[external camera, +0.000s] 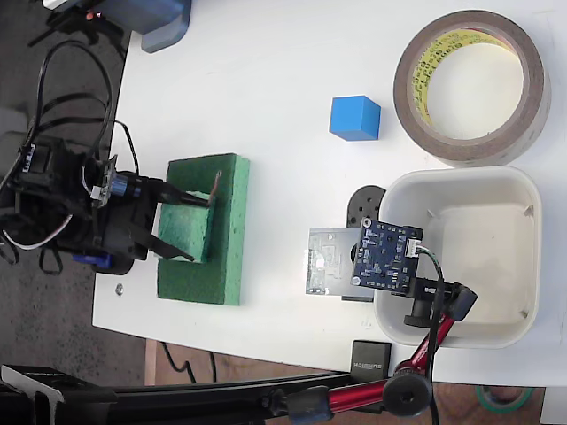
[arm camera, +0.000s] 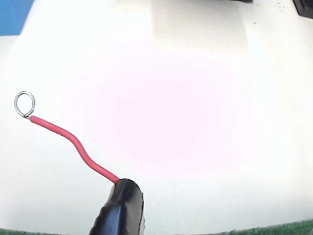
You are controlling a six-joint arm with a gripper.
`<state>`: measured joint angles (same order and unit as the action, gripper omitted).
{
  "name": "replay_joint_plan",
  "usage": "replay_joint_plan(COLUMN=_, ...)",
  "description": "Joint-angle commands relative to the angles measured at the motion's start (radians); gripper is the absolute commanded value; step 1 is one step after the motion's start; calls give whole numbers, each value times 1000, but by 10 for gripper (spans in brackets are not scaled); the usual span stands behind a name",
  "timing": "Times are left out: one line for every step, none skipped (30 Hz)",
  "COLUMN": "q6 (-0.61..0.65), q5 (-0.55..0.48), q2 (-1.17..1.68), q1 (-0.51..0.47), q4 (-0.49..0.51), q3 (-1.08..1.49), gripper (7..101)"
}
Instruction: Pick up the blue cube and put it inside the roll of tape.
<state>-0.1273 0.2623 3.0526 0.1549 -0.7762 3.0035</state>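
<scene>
One gripper [external camera: 182, 228], its fingers spread apart and holding nothing, over the green foam block [external camera: 205, 228] at left of the fixed view. Reach step: should travel right and centre squarely over the blue cube [external camera: 355, 118] before descending (red ring-tipped wire [arm camera: 73, 144] juts from one finger). Cube small, matte, bright blue, lying just beside the roll of tape [external camera: 471, 87].

Electronics lab bench, white table [external camera: 266, 80], clamped circuit board [external camera: 387, 253], loose cables [external camera: 62, 80]
</scene>
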Motion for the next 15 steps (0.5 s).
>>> replay_joint_plan(q6=0, q5=0, q2=2, q1=0, q4=2, q3=-9, gripper=1003)
replay_joint_plan(q6=0, q5=-2, q2=2, q1=0, q4=2, q3=-9, gripper=1003)
replay_joint_plan(q6=0, q5=-2, q2=2, q1=0, q4=2, q3=-9, gripper=1003)
replay_joint_plan(q6=0, q5=-2, q2=2, q1=0, q4=2, q3=-9, gripper=1003)
replay_joint_plan(q6=0, q5=-2, q2=2, q1=0, q4=2, q3=-9, gripper=1003)
replay_joint_plan(q6=0, q5=-3, q2=2, q1=0, q4=2, q3=-9, gripper=1003)
replay_joint_plan(q6=0, q5=-5, q2=2, q1=-3, q4=2, q3=-9, gripper=1003)
replay_joint_plan(q6=2, q5=-9, q2=2, q1=-6, q4=2, q3=-9, gripper=1003)
replay_joint_plan(q6=3, q5=-14, q2=2, q1=-9, q4=2, q3=-9, gripper=1003)
replay_joint_plan(q6=8, q5=-20, q2=2, q1=-9, q4=2, q3=-9, gripper=1003)
replay_joint_plan(q6=12, q5=-29, q2=2, q1=-9, q4=2, q3=-9, gripper=1003)
replay_joint_plan(q6=17, q5=-35, q2=2, q1=-9, q4=2, q3=-9, gripper=1003)
replay_joint_plan(q6=20, q5=-40, q2=2, q1=-9, q4=2, q3=-9, gripper=1003)
replay_joint_plan(q6=23, q5=-43, q2=2, q1=-9, q4=3, q3=-9, gripper=1003)
replay_joint_plan(q6=25, q5=-48, q2=2, q1=-9, q4=3, q3=-9, gripper=1003)
